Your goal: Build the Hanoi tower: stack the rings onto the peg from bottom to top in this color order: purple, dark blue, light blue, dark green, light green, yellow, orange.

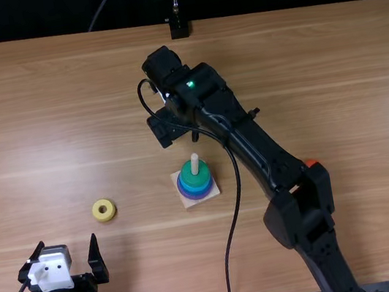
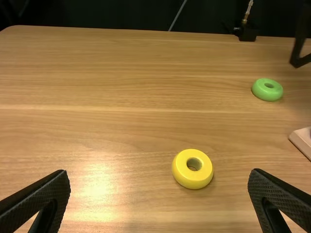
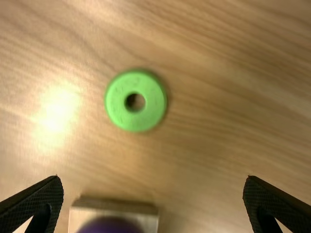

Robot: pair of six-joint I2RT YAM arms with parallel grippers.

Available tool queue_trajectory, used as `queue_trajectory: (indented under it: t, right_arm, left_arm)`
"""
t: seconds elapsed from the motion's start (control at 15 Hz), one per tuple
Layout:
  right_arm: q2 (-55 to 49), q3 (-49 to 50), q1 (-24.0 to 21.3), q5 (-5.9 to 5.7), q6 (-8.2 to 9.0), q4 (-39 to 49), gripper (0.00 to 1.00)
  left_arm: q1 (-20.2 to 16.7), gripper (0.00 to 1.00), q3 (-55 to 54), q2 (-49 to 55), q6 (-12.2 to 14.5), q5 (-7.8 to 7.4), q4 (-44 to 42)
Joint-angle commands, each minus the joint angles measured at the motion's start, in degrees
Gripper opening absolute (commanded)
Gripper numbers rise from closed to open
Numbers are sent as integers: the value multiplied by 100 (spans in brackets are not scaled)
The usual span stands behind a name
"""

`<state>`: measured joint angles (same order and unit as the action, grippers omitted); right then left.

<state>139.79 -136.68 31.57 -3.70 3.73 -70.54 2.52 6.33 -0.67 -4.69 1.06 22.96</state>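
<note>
- Right arm [image 1: 257, 143] crosses nearest your top camera, bent high over the table [image 1: 37, 89]; that arch takes its gripper [image 3: 153, 189] past the stack to work from the far side.
- Its jaws stand wide apart, nothing between them. You have the light green ring [image 3: 116, 104] lying flat ahead of them, hole up; I read the spread as readiness for a pick.
- Peg [image 1: 194, 163] upright on its wooden base [image 1: 189, 204]. Dark green ring [image 1: 194, 170] on top, light blue ring [image 1: 197, 183] below it, darker blue-purple band under that, purple ring [image 3: 109, 226] lowest. Four rings on, by my reading; the dark blue is hard to part from the purple.
- Left gripper [image 1: 67, 244] sits at the near left, jaws also apart and holding nothing. Yellow ring [image 2: 181, 170] lies flat just beyond, handy for that arm once light green is seated.
- Orange ring [image 1: 311, 162] lies off to the right, partly hidden behind the right arm. Last in order, so its place out there costs you nothing yet.
- Next, as I judge it: centre the light green ring, close on its rim, lift it level, lower it over the peg. Watch the base close by; a finger could nudge it.
</note>
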Motion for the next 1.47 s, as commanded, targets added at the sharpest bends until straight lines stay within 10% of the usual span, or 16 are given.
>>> queue_trajectory:
  t: [0.0,1.4]
  right_arm:
    - [286,-227,7,-20,49,45,100]
    - [1279,-526,-2,-30,7,562,90]
  left_arm:
    - [-24,100,-633,67,26,-43,446]
    - [-24,100,-633,67,26,-43,446]
